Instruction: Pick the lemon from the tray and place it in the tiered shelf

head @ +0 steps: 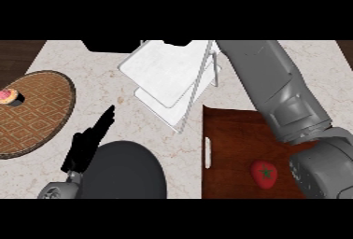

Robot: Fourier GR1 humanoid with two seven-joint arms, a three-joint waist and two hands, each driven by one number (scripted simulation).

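The white tiered shelf [169,74] stands at the back middle of the counter. To its right, my right forearm [276,88] rises from the lower right, crosses the dark wooden tray [231,126] and leaves the view at the top edge. The right hand itself is hidden. No lemon shows anywhere. On the tray lies a red strawberry [264,172]. My left hand [88,142] rests open at the lower left, fingers straight and pointing up, holding nothing.
A round woven mat [38,116] lies at the left edge with a small pink-topped treat [10,96] on it. A dark shape [110,45] sits along the back edge behind the shelf. Marble counter [138,121] shows between the mat and the tray.
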